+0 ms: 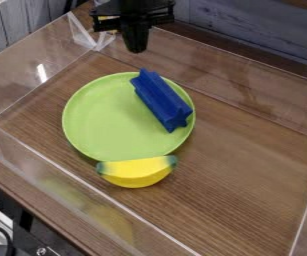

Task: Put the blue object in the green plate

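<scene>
The blue object (pixel 161 100), a ridged royal-blue block, lies on the right side of the green plate (pixel 100 125), its near end over the plate's right rim. My gripper (pixel 137 45) hangs above the table just beyond the plate's far edge, pointing steeply down, its black fingers together and holding nothing. It is up and slightly left of the block's far end, apart from it.
A yellow rounded object (pixel 137 172) rests against the plate's near rim. Clear plastic walls (pixel 22 60) enclose the wooden table on the left, front and right. Bare wood (pixel 249 150) lies right of the plate.
</scene>
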Robot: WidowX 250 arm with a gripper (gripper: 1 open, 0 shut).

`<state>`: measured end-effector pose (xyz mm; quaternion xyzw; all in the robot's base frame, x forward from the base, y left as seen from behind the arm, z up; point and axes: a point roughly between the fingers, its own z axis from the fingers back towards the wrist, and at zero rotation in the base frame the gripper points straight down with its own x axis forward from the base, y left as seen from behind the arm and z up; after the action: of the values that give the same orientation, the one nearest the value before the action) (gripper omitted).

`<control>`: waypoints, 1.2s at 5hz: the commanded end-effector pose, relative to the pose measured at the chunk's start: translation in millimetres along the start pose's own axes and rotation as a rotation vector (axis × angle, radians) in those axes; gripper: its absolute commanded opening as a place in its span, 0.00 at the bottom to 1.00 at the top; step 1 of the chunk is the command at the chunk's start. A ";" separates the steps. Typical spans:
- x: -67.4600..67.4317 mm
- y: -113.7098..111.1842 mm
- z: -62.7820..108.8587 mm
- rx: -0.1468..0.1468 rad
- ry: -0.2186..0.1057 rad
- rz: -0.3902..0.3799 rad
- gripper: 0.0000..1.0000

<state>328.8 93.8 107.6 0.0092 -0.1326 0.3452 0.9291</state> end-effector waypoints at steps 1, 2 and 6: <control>12.2 -3.2 10.7 -0.035 -0.039 -0.054 0.00; 18.3 -2.8 10.8 -0.051 -0.036 -0.100 0.00; 10.0 -12.6 -24.4 -0.044 -0.029 -0.171 1.00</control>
<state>346.0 90.9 69.8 0.0040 -0.1263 0.2634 0.9564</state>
